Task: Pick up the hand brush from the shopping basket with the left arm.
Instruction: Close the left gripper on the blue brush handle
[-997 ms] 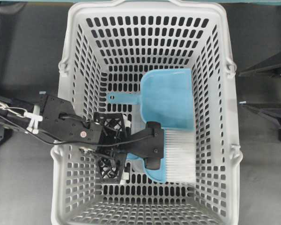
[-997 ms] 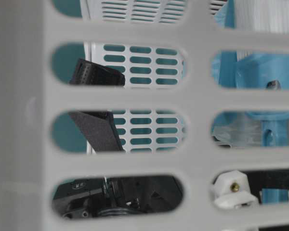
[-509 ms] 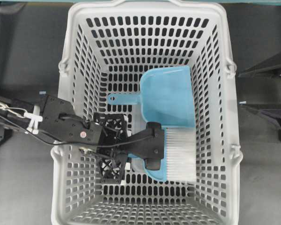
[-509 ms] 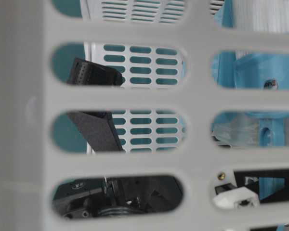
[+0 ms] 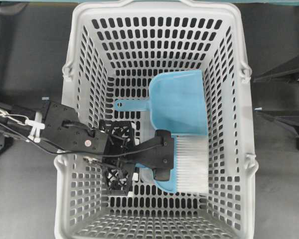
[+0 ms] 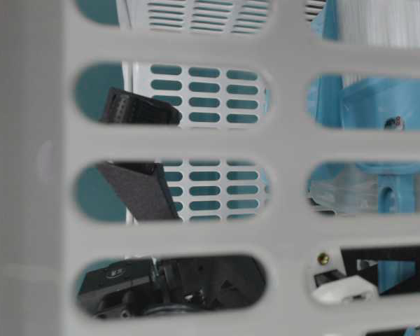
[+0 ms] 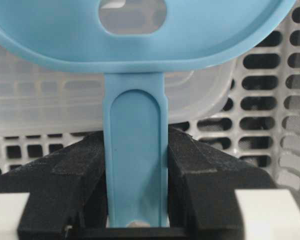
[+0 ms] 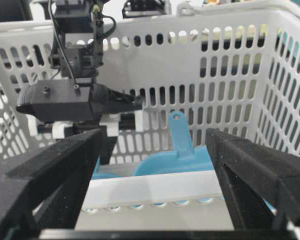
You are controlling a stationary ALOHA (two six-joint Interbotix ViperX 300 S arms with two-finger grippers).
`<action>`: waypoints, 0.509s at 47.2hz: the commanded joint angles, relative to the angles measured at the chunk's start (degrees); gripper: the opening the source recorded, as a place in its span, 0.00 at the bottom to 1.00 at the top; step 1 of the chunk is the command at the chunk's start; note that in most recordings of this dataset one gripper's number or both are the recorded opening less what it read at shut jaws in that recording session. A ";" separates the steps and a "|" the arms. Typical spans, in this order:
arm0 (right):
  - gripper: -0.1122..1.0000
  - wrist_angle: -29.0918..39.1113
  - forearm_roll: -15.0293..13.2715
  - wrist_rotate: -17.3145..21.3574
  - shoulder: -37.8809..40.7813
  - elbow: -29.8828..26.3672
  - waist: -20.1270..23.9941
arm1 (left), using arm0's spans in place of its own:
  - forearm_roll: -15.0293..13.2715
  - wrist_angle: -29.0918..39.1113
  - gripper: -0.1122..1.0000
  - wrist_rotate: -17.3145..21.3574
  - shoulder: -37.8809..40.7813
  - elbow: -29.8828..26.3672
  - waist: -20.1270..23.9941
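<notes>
— So we see the shopping basket [image 5: 72, 124] holding a dustpan [image 5: 182, 104], with the hand brush [image 5: 189, 167] lying just near of it?
— Yes; our left gripper [image 7: 135, 165] clamps its handle, and our right gripper [image 8: 155, 160] gapes wide outside.

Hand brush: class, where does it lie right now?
In the overhead view, the hand brush lies in the shopping basket, lower right, beside the dustpan, its handle pinched by the left hand.
</notes>
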 commanded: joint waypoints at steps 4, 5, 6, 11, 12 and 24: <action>0.82 -0.26 0.18 0.09 0.44 -0.35 -0.09 | 0.18 -0.35 0.33 0.09 -4.22 -1.85 -0.53; 0.82 -0.35 0.18 0.09 0.44 -0.26 -0.09 | 0.18 -0.35 0.33 0.09 -4.66 -1.93 -0.53; 0.82 -0.26 0.18 0.09 0.44 -0.26 -0.09 | 0.09 -0.26 0.33 0.09 -5.10 -2.02 -0.53; 0.82 -0.35 0.18 0.09 0.44 -0.09 -0.09 | 0.18 0.26 0.33 0.09 -7.21 -2.72 -1.05; 0.82 -0.26 0.18 0.09 0.44 -0.09 -0.09 | 0.18 0.44 0.33 0.09 -7.65 -2.90 -1.14; 0.82 -0.35 0.18 0.18 0.26 0.00 -0.09 | 0.26 8.53 0.33 0.26 -13.10 -8.79 -1.23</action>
